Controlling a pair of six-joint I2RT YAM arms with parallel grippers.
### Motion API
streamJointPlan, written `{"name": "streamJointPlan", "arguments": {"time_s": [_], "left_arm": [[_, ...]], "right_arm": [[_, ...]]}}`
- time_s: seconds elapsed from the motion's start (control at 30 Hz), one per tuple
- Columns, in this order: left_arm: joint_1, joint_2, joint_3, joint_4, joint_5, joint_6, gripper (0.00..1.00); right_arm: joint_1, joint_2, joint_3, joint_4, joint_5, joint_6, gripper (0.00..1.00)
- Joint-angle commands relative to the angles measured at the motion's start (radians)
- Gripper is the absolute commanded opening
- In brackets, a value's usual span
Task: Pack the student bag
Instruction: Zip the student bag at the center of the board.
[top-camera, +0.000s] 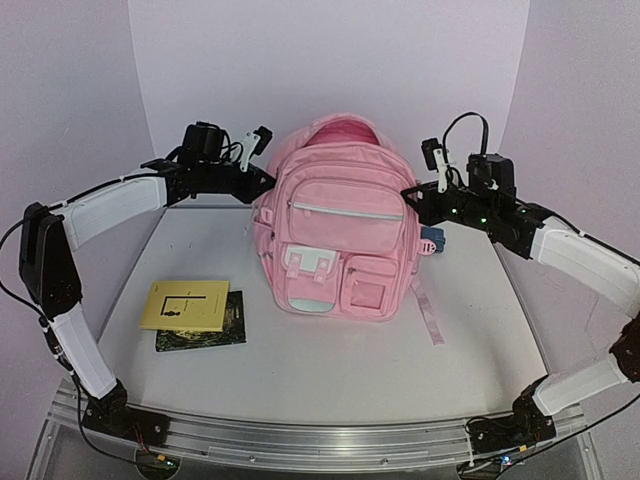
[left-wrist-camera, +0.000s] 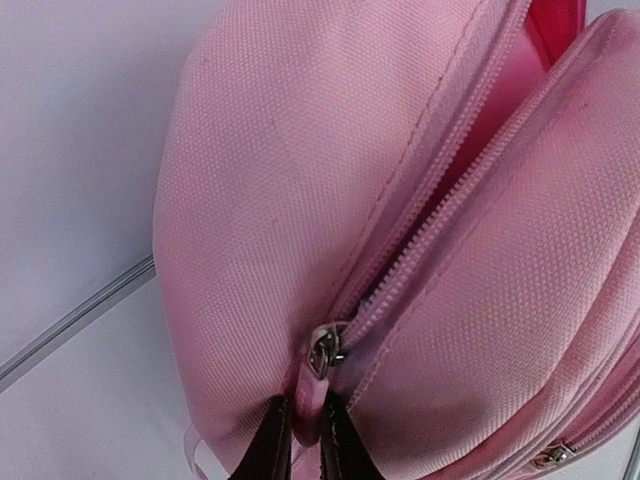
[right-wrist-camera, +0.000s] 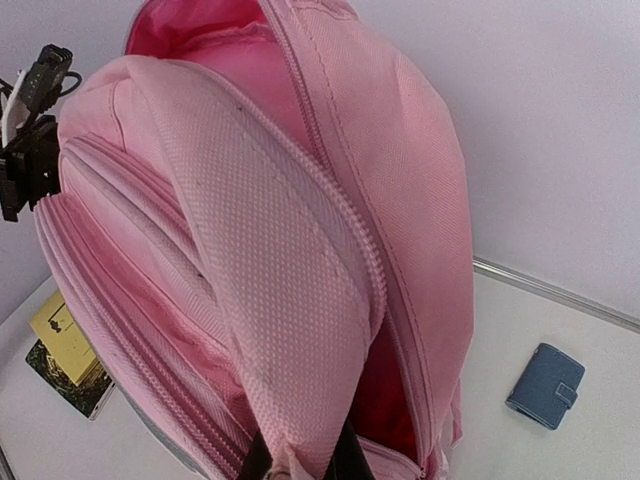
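The student bag (top-camera: 335, 225), a large light-pink backpack, stands upright at mid-table with its top compartment open and red-pink lining showing. My left gripper (top-camera: 262, 182) is at the bag's left side, shut on the pink zip pull tab (left-wrist-camera: 306, 405) just below the metal slider (left-wrist-camera: 327, 352). My right gripper (top-camera: 412, 195) is at the bag's right side, shut on the fabric edge of the bag (right-wrist-camera: 290, 330) beside the open zip. A yellow booklet (top-camera: 186, 304) lies on a black book (top-camera: 205, 325) at front left. A small blue wallet (right-wrist-camera: 545, 386) lies right of the bag.
The table's back edge (right-wrist-camera: 560, 295) meets the lilac backdrop behind the bag. A pink strap (top-camera: 428, 315) trails on the table at the bag's right. The books also show in the right wrist view (right-wrist-camera: 65, 355).
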Motion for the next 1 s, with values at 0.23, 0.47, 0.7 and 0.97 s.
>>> {"name": "streamJointPlan", "arguments": {"time_s": [0.23,0.47,0.7,0.97], "left_arm": [[-0.048,-0.023,0.027,0.114,-0.126,0.122,0.0],[-0.052,-0.074,-0.028,0.264,-0.231,0.164,0.0],[-0.055,-0.075,-0.005,0.321,-0.241,0.21,0.0],[-0.057,-0.043,0.103,0.302,-0.215,0.351,0.0]], "right_arm": [[-0.007,-0.057,-0.025,0.104,-0.021,0.024,0.03],[-0.006,-0.07,-0.037,0.104,-0.049,0.033,0.03],[-0.006,-0.068,-0.041,0.103,-0.078,0.039,0.04],[-0.006,-0.051,-0.005,0.039,-0.153,0.018,0.05]]}}
